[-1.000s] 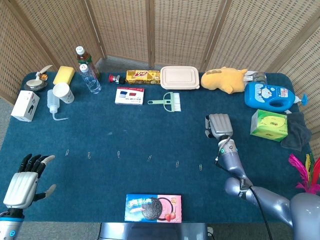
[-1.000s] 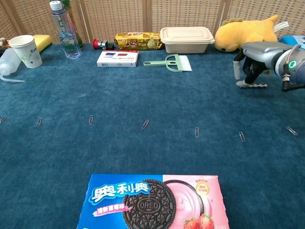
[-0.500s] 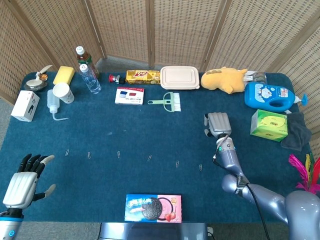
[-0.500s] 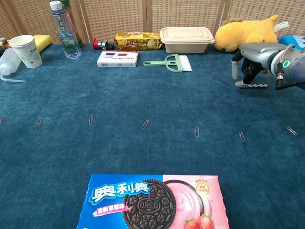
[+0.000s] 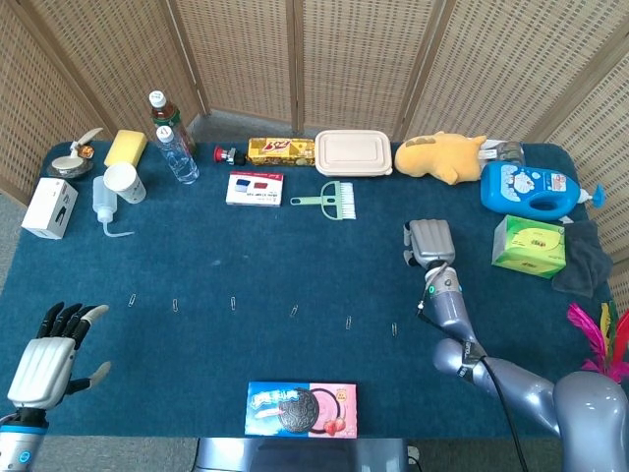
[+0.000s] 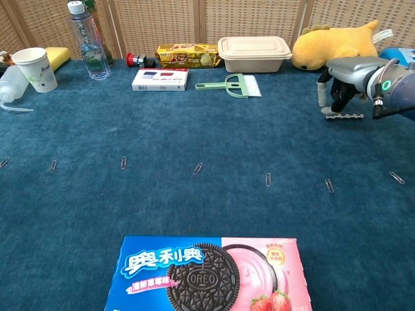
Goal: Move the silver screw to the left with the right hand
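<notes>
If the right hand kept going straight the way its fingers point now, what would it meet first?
Its fingers point down at the table. The right hand would most likely meet the silver screw lying just under its fingertips, then the blue table cover. Whether it already touches the screw is unclear.

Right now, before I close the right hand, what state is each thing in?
silver screw: lying flat on the cloth under the right hand, not lifted
right hand: over the screw, fingers pointing down; grip unclear
left hand: open, holding nothing
lunch box: lid on
water bottle: upright, capped
paper cup: upright
Oreo box: flat, face up
</notes>
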`<control>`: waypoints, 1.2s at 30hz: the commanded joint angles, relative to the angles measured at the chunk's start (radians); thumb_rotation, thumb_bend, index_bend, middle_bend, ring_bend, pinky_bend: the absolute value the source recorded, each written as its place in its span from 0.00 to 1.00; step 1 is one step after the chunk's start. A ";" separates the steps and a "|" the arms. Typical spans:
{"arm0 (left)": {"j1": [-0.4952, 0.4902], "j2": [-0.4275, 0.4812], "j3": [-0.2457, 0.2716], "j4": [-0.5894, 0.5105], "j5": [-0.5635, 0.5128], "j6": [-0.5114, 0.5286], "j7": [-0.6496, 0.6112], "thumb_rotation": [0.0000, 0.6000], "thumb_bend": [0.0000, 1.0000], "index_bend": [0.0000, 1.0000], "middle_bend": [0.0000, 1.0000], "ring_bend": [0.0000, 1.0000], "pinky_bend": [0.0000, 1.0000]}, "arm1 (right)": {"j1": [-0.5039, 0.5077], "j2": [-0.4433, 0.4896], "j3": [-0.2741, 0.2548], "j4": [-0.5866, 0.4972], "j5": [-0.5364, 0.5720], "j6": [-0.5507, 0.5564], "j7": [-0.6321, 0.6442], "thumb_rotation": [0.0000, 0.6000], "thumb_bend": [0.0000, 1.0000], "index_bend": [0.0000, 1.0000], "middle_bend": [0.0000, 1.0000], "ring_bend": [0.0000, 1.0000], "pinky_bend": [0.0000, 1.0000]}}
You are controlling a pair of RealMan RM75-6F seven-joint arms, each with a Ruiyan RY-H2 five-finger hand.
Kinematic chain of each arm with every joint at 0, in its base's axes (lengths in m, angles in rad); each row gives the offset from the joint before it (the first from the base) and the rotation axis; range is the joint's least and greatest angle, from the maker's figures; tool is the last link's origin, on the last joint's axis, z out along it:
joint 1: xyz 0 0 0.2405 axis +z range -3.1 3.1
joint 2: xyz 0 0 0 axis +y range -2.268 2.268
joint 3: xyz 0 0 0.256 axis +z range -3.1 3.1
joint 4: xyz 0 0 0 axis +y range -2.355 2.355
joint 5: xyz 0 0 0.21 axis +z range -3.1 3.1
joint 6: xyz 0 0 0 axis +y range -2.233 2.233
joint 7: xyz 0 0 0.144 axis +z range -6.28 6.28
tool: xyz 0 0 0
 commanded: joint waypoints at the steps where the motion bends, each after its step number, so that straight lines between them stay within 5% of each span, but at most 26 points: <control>1: -0.002 -0.001 0.000 0.001 0.001 -0.002 0.001 1.00 0.39 0.15 0.18 0.11 0.02 | -0.001 0.001 -0.003 -0.001 0.002 0.004 -0.004 1.00 0.40 0.56 0.86 0.91 0.78; 36: -0.005 -0.012 0.002 0.015 -0.003 -0.001 -0.006 1.00 0.40 0.14 0.18 0.11 0.02 | 0.010 -0.024 -0.044 0.042 0.039 -0.008 -0.073 1.00 0.42 0.47 0.85 0.91 0.78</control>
